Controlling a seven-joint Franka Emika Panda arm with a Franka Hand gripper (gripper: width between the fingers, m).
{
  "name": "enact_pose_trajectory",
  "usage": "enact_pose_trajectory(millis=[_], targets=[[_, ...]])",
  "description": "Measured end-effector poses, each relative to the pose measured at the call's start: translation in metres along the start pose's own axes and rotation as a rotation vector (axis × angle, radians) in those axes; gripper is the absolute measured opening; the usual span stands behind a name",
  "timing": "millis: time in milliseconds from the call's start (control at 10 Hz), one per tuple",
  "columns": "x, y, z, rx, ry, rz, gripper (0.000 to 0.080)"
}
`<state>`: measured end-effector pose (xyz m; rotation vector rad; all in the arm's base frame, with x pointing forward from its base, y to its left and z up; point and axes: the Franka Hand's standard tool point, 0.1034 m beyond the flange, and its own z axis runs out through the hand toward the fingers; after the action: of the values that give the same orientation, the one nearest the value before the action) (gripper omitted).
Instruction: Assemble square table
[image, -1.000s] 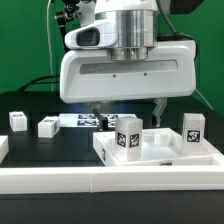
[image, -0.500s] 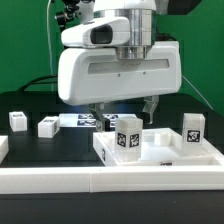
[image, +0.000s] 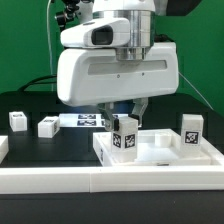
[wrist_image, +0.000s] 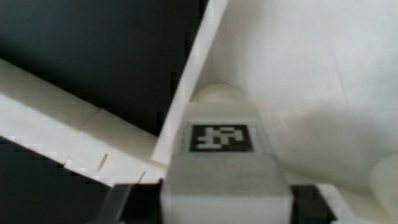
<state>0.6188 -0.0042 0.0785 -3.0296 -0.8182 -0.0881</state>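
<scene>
We see the gripper (image: 125, 110) lowered over the square table slab (image: 165, 152), its fingers (image: 142, 104) clenched on either side of an upright leg (image: 125, 137). In the wrist view this leg (wrist_image: 221, 120), with its tag facing the camera, fills the gap between the two dark pads, so we read it as grasped. The leg stands on the slab near its edge on the exterior view's left. A second leg (image: 192, 128) stands upright near the slab's corner on the exterior view's right.

The slab lies on the black tabletop (image: 60, 148), just behind the white border rail (image: 100, 182) along the front edge. Two more legs (image: 18, 120) (image: 47, 126) sit apart on the tabletop towards the exterior view's left edge. The marker board (image: 88, 120) lies flat behind the gripper.
</scene>
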Motion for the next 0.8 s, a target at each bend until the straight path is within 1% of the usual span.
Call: enact_pose_trajectory(millis=[100, 500, 700, 800], targets=[[0.0000, -0.0002, 0.0003, 0.001, 0.000, 0.020, 0.0290], [-0.0005, 0.0008, 0.0003, 0.002, 0.002, 0.450, 0.0290], [0.0002, -0.0001, 0.0004, 0.015, 0.006, 0.685, 0.0290], [0.0008, -0.0024, 0.0004, 0.019, -0.001, 0.752, 0.0290]])
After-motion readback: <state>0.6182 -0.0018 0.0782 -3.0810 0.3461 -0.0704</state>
